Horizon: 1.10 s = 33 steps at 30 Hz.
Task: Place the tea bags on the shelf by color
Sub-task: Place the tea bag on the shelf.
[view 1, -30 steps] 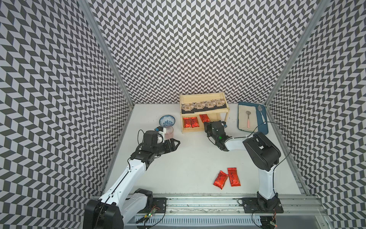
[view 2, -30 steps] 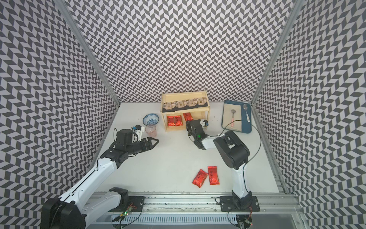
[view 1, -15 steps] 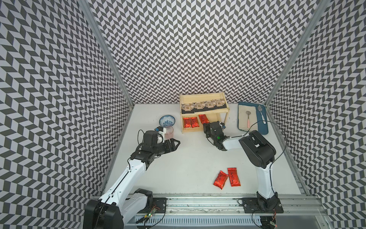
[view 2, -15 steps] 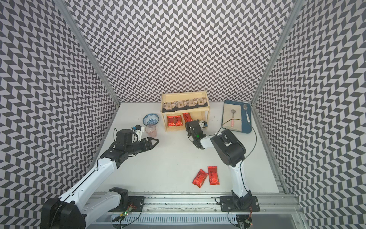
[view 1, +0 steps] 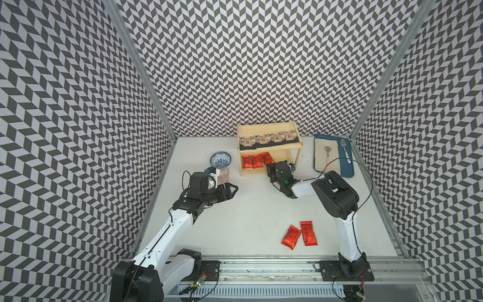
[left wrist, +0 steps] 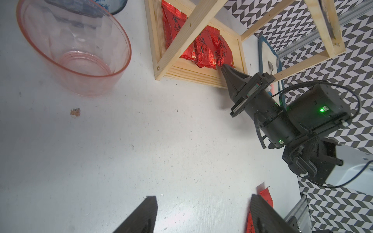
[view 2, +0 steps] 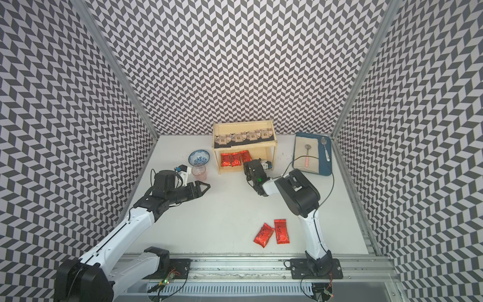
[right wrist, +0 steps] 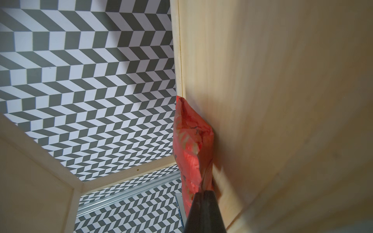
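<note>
Our right pincer is pinching the near corner of a red tea bag, which lies just ahead of its tips on the lower board of the shelf, overlapping its neighbour. Pulling back before we release would drag it out; our left pincer hangs spread, empty.

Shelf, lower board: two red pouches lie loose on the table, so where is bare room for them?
Bare: the lower board between the red pouch in the right gripper and the posts toward the blue tray; the top board behind the black packets. Crowded: the lower board's end toward the bowl, where two more red pouches lie side by side.
</note>
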Available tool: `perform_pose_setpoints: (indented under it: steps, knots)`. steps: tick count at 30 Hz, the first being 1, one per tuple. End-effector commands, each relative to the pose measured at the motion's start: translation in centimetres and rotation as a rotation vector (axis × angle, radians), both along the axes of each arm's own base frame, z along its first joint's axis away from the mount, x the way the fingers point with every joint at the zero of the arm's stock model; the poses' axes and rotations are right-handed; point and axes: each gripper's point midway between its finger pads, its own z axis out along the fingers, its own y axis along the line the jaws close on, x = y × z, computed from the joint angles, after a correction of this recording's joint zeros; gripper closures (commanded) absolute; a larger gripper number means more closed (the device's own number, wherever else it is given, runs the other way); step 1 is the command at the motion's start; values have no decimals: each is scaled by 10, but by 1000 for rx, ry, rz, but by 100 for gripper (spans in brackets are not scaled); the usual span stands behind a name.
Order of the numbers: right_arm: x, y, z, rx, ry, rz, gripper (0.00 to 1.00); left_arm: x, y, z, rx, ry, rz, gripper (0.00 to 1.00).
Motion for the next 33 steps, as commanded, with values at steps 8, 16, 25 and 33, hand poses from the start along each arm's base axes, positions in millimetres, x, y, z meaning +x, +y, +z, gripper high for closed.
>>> perform_pose_setpoints:
  steps: [8, 16, 25, 33]
  knots:
    - [2, 14, 8, 46, -39, 30, 74, 4, -2, 9, -10, -28, -11, 23]
    - [-19, 14, 26, 13, -71, 79, 55, 5, -1, 12, -5, -33, -14, 24]
    - [-91, 14, 61, -306, -172, 409, 51, 7, -1, 8, -6, -30, -5, 25]
    - [-175, -24, 52, -796, -202, 634, 51, 2, -52, -7, 10, -4, -84, 26]
